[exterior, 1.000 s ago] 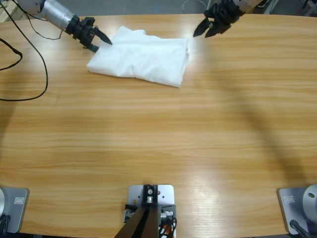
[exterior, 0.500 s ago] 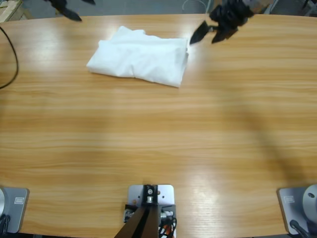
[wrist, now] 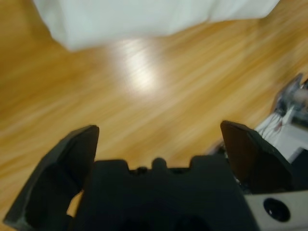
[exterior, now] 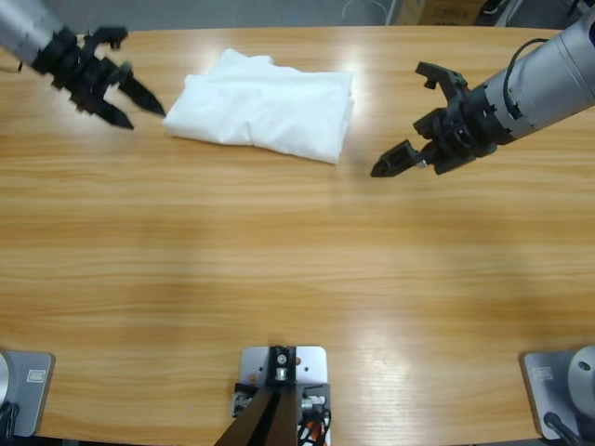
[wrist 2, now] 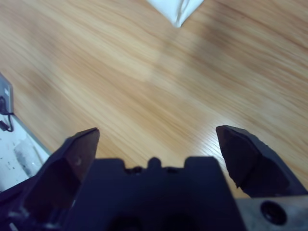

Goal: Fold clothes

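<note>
The T-shirt (exterior: pixel 263 110) is seen lying folded into a compact bundle at the bench's (exterior: pixel 297 269) far edge, flanked by the left end effector (exterior: pixel 124 103) and right end effector (exterior: pixel 411 119), both wide and empty, so folding is judged nearly finished, with withdrawal or a last tidy required.

Two arms in the high view. The left arm enters from the upper left corner, its silver forearm ending in a black wrist. The left gripper (exterior: pixel 125 104) points down and toward the right, both jaws spread apart with bare space between their tips. In the left wrist view the left gripper (wrist: pixel 159 137) shows its two black jaws standing wide on either side of the black body. The right arm enters from the right edge, forearm slanting down toward the left. The right gripper (exterior: pixel 412 116) points leftward, jaws parted wide, one tip well ahead of the other. The right wrist view shows the right gripper (wrist 2: pixel 156 137) likewise spread, nothing between the jaws.
</note>
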{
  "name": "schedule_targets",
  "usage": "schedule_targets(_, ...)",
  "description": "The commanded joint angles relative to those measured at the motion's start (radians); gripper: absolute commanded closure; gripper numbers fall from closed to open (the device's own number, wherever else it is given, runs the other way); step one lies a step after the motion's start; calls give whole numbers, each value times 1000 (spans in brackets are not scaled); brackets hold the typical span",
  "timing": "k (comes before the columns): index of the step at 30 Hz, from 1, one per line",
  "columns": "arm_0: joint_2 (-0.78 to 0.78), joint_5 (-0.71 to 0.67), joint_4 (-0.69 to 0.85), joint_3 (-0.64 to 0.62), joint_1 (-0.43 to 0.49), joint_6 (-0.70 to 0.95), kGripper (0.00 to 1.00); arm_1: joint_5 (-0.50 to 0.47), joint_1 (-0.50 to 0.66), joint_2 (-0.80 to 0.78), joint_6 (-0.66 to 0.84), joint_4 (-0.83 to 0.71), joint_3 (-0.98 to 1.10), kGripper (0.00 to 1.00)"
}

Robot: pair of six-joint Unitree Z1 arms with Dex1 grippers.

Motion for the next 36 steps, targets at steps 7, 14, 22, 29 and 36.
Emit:
schedule_targets(7,145,597,20,-482,-406,-209,5,58,11,65,-2,-23,14,0)
schedule_targets(14,405,594,205,-854,-446,-260,4,61,10,17,-9,-22,60,0)
schedule_targets(22,568,580,295,-1044,-489,-276,4,67,1,29,-15,-41,89,0)
schedule_targets(29,668,579,307,-1078,-471,-302,0,88,-12,34,-15,-37,59,0)
schedule_targets(36,709,596,383,-1115,-418,-323,2,99,-17,45,-15,-26,15,0)
